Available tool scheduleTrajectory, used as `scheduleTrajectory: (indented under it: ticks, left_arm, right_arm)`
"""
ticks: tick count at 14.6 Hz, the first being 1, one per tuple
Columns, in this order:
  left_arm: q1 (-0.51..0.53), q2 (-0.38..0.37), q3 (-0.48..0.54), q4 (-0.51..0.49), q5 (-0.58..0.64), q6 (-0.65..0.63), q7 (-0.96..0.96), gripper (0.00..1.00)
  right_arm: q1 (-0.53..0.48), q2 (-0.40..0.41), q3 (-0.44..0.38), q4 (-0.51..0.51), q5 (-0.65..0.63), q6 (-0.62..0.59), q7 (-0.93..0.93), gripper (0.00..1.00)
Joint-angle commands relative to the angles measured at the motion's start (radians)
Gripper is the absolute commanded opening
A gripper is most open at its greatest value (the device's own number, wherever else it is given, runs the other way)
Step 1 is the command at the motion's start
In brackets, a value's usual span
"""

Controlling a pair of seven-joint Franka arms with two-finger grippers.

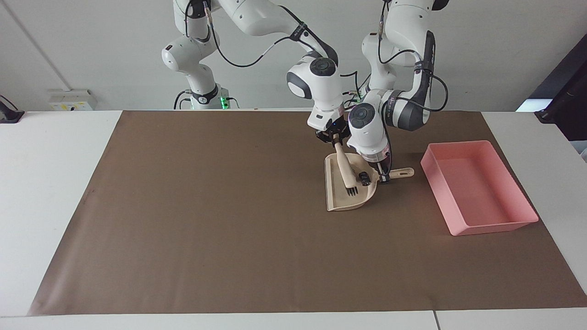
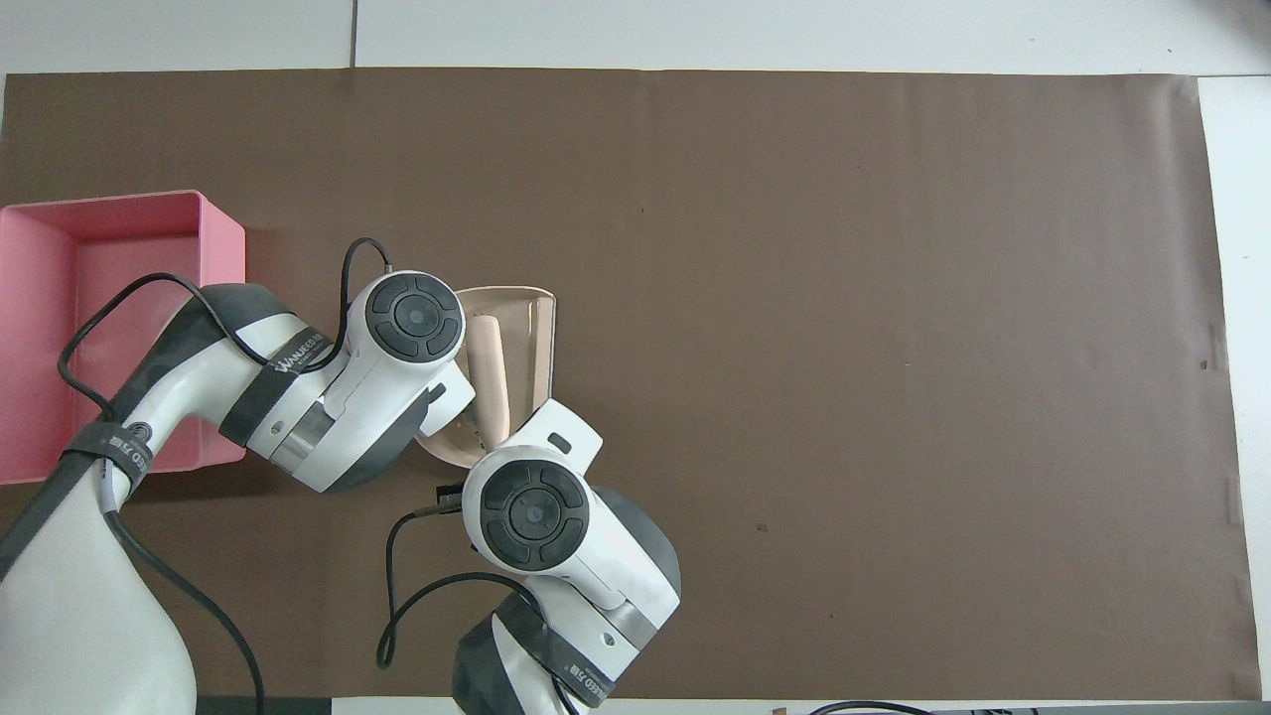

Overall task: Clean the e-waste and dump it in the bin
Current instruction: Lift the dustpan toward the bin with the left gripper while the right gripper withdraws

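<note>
The beige dustpan lies on the brown mat, beside the bin and toward the right arm's end from it. My left gripper is shut on the dustpan's handle. Over the pan, my right gripper is shut on the handle of a small beige brush, whose dark bristles rest inside the pan. Dark pieces of e-waste sit in the pan next to the bristles. The pink bin stands at the left arm's end of the mat. In the overhead view both wrists cover the grippers; the dustpan, brush and bin show.
A brown mat covers most of the white table. A dark object stands off the mat at the table's corner on the left arm's end.
</note>
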State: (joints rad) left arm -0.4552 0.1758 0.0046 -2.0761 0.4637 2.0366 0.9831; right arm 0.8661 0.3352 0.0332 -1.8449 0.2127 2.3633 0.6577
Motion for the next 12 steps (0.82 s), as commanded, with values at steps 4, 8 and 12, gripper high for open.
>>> scheduleTrajectory:
  ticks: [4, 8, 12]
  left_arm:
    - [0.039, -0.016, -0.002, -0.035, -0.051, 0.083, 0.048, 0.00]
    - [0.078, -0.071, -0.002, -0.039, -0.138, 0.082, 0.158, 0.00]
    - [0.138, -0.136, 0.003, -0.010, -0.212, 0.031, 0.256, 0.00]
  right_arm:
    - [-0.073, -0.181, -0.003, -0.022, 0.010, -0.252, -0.024, 0.00]
    - [-0.198, -0.307, -0.003, -0.034, -0.019, -0.436, -0.035, 0.00]
    - [-0.428, -0.360, -0.003, -0.068, -0.064, -0.530, -0.105, 0.00]
